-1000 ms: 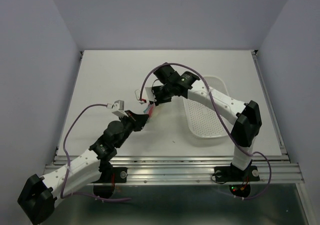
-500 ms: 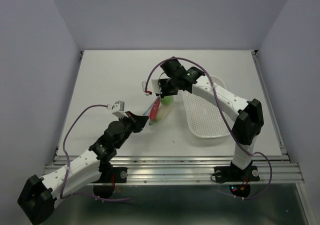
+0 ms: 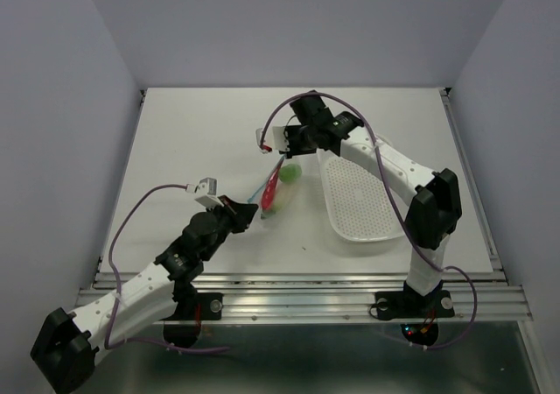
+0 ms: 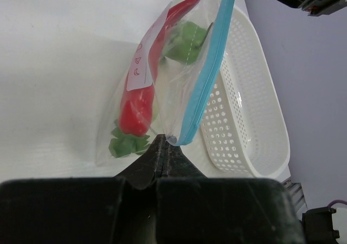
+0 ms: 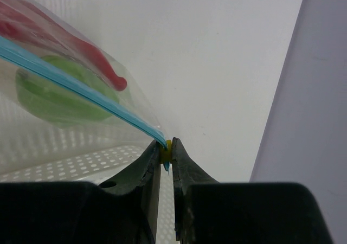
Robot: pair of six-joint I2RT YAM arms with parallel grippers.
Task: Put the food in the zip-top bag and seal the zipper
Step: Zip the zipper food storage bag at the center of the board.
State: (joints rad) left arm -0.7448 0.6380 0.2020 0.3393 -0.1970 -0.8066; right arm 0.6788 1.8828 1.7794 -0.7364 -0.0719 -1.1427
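Observation:
The clear zip-top bag (image 3: 276, 191) hangs stretched between my two grippers above the table. Inside it are the red chili (image 4: 145, 89), a round green pepper-like piece (image 4: 184, 44) and a green leafy top (image 4: 128, 145). I cannot make out the radish's white body. My left gripper (image 4: 164, 141) is shut on the bag's near corner, at the end of the light blue zipper (image 4: 209, 76). My right gripper (image 5: 167, 149) is shut on a small yellow slider (image 5: 168, 151) at the zipper's far end (image 5: 76, 81). In the top view the left gripper (image 3: 259, 211) is near and the right gripper (image 3: 286, 153) farther back.
The white perforated basket (image 3: 359, 197) lies on the table just right of the bag, under the right arm. It also shows in the left wrist view (image 4: 246, 114). The table's rails run along the left, right and near edges.
My right gripper has moved back and to the right along the zipper, away from the left gripper. The bag now stretches out between them. The left gripper has stayed put.

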